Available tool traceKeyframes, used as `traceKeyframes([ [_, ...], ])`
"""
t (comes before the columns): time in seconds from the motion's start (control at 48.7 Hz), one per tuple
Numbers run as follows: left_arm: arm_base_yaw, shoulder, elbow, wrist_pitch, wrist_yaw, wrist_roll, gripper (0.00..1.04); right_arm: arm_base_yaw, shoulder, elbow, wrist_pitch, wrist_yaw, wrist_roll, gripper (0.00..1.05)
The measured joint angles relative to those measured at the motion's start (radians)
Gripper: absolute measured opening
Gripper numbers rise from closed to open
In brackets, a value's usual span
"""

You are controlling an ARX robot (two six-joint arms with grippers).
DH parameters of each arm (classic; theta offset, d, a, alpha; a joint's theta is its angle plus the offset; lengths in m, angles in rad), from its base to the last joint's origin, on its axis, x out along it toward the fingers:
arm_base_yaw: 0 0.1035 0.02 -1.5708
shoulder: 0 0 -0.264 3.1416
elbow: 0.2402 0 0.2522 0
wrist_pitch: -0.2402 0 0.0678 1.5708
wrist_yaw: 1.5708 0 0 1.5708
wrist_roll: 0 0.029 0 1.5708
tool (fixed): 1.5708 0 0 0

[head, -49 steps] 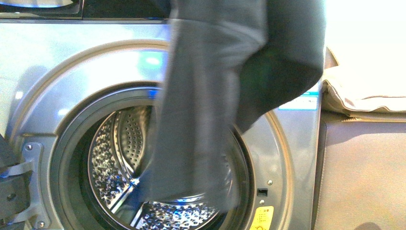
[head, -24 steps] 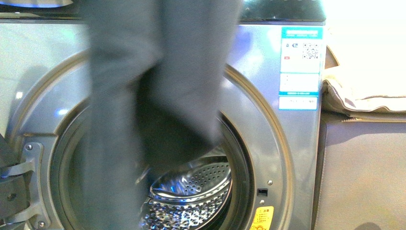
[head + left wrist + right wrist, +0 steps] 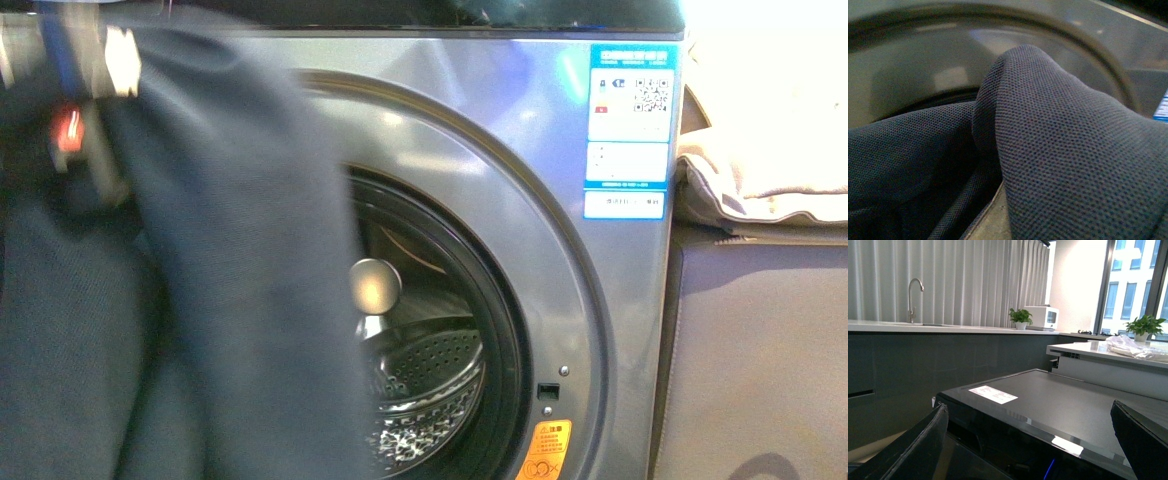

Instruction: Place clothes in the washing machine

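The dark navy clothes [image 3: 200, 300] hang in front of the left half of the washing machine [image 3: 480, 130] and cover that side of its porthole [image 3: 450, 330]. My left gripper [image 3: 85, 140] shows blurred at the top left, shut on the clothes, its fingers buried in the fabric. In the left wrist view the clothes [image 3: 1073, 150] fill the picture, with the washing machine's door ring [image 3: 923, 65] behind. My right gripper [image 3: 1028, 450] is open and empty, raised above the washing machine's glossy black top [image 3: 1058, 400].
A blue energy label [image 3: 628, 130] and an orange sticker [image 3: 545, 450] are on the washer's front. A beige cloth [image 3: 760, 180] lies on a grey unit [image 3: 760, 350] to the right. A counter with a tap [image 3: 913, 295] stands behind.
The clothes have swung from the middle to the left of the front view, uncovering the right half of the porthole. My left arm has come into view at the top left.
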Motion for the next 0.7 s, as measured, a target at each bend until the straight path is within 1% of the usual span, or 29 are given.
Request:
traceKeyframes([
  [0.185, -0.011, 0.203, 0.064, 0.069, -0.098, -0.001, 0.09, 0.0, 0.0, 0.0, 0.0, 0.0, 0.0, 0.97],
  [0.451, -0.065, 0.456, 0.232, 0.115, -0.294, 0.024, 0.09, 0.0, 0.0, 0.0, 0.0, 0.0, 0.0, 0.97],
  [0.574, -0.086, 0.556, 0.319, 0.108, -0.328, 0.044, 0.09, 0.0, 0.0, 0.0, 0.0, 0.0, 0.0, 0.97],
  [0.698, -0.103, 0.671, 0.437, 0.054, -0.369, 0.052, 0.09, 0.0, 0.0, 0.0, 0.0, 0.0, 0.0, 0.97],
])
